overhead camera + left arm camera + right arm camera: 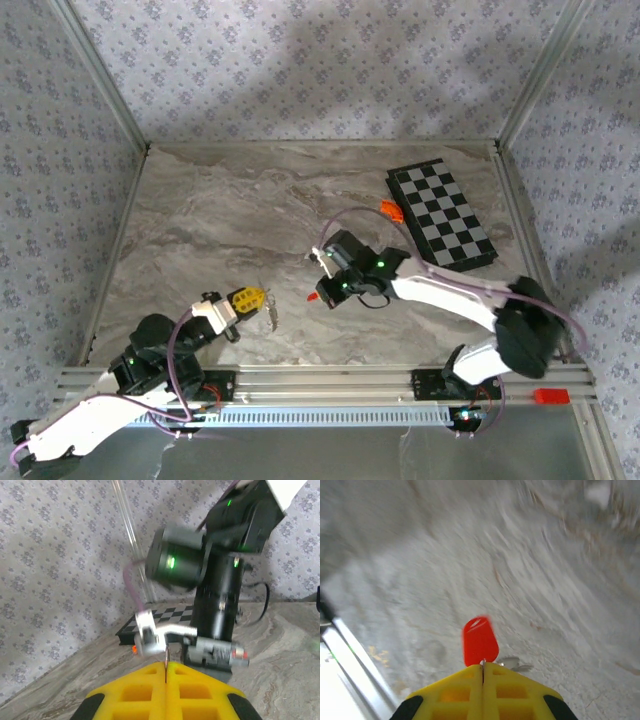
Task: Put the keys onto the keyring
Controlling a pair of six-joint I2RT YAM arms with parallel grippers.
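The right gripper [482,666] is clamped tight on the key [480,641], whose red tag sticks out past the yellow tips over the table [560,580], near its middle. To its left, by the near edge, the left gripper [166,666] is pressed together too, pinching the thin keyring [270,312], which juts from its tips. A checkerboard [440,215] lies far right.

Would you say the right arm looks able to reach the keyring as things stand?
Probably yes: only bare table separates the right gripper, shut on the key, from the keyring hanging at the left gripper.
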